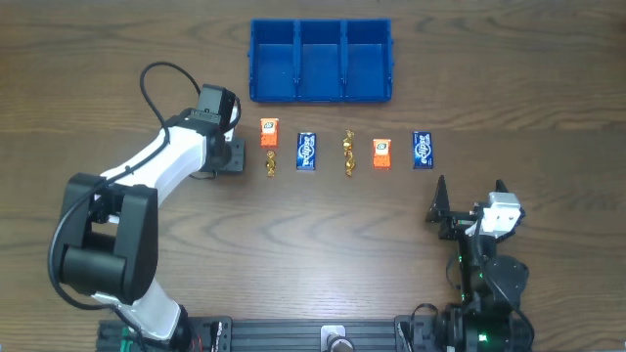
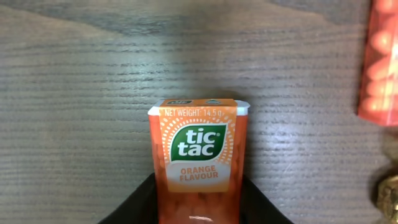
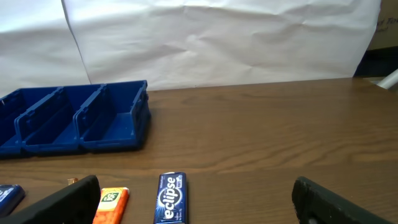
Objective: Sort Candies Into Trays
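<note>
The left arm (image 1: 161, 161) has white shells, black joints and a looping black cable (image 1: 156, 73); the right arm (image 1: 486, 269) is black with a white wrist block, a green base light and a pointed black right gripper (image 1: 468, 200).

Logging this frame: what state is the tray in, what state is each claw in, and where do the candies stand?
Blue tray: all three compartments empty.
Left claw: shut on orange box, label facing up.
Right claw: open, holding nothing.
Blue pack: lying flat, outside the tray.
Gold candies: loose, outside the tray.
</note>
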Available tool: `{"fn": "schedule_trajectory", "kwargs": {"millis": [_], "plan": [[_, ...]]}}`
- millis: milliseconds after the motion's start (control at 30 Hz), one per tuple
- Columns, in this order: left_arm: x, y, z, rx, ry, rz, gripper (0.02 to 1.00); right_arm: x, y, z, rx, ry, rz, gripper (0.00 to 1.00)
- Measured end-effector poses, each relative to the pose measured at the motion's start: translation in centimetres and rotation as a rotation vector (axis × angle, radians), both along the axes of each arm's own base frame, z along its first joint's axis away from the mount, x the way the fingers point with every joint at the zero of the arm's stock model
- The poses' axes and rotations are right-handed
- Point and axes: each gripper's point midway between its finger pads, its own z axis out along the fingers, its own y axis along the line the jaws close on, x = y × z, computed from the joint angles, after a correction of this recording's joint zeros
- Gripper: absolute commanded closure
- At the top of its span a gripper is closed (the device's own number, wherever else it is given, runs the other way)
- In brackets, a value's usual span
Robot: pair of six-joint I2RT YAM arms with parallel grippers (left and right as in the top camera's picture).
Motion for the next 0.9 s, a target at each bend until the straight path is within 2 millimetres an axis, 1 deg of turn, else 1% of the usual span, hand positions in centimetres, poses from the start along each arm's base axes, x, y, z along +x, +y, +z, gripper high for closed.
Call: {"fn": "schedule_trajectory", "kwargs": {"millis": [267,300,367,400,467,533,600,667,700,733,800,833,867,900], "plan": [[0.2,-0.1,0.2,-0.005,-0.003,0.011,0.801,0.0,0.0,0.0,0.000,0.000,0.000,0.003],[0.3,-0.1,0.4,-0.006,-0.003,0.016,0.840,0.0,0.0,0.0,0.000,0.000,0.000,0.003],[0.7,-0.3,1.2,-0.010,-0.003,0.024,0.847,0.0,0.0,0.0,0.000,0.000,0.000,0.003],[1.1,-0.5,2.0,-0.012,-0.005,0.032,0.847,0.0,0.0,0.0,0.000,0.000,0.000,0.003],[2.4,-1.3,3.9,-0.023,-0.035,0.041,0.842,0.0,0.0,0.0,0.000,0.000,0.000,0.003],[3.8,-2.3,6.5,-0.032,-0.075,0.052,0.836,0.0,0.0,0.0,0.000,0.000,0.000,0.003],[5.7,-3.7,9.7,-0.050,-0.143,0.052,0.829,0.0,0.0,0.0,0.000,0.000,0.000,0.003],[8.0,-5.6,13.9,-0.079,-0.252,0.044,0.827,0.0,0.0,0.0,0.000,0.000,0.000,0.003],[8.7,-6.3,15.4,-0.087,-0.289,0.040,0.831,0.0,0.0,0.0,0.000,0.000,0.000,0.003],[9.5,-7.1,17.5,-0.097,-0.343,0.036,0.855,0.0,0.0,0.0,0.000,0.000,0.000,0.003],[10.8,-8.3,21.2,-0.115,-0.436,0.035,0.860,0.0,0.0,0.0,0.000,0.000,0.000,0.003],[11.0,-8.5,21.7,-0.118,-0.448,0.036,0.862,0.0,0.0,0.0,0.000,0.000,0.000,0.003],[11.8,-9.1,24.5,-0.126,-0.520,0.039,0.858,0.0,0.0,0.0,0.000,0.000,0.000,0.003],[12.2,-9.2,25.2,-0.125,-0.542,0.043,0.855,0.0,0.0,0.0,0.000,0.000,0.000,0.003]]}}
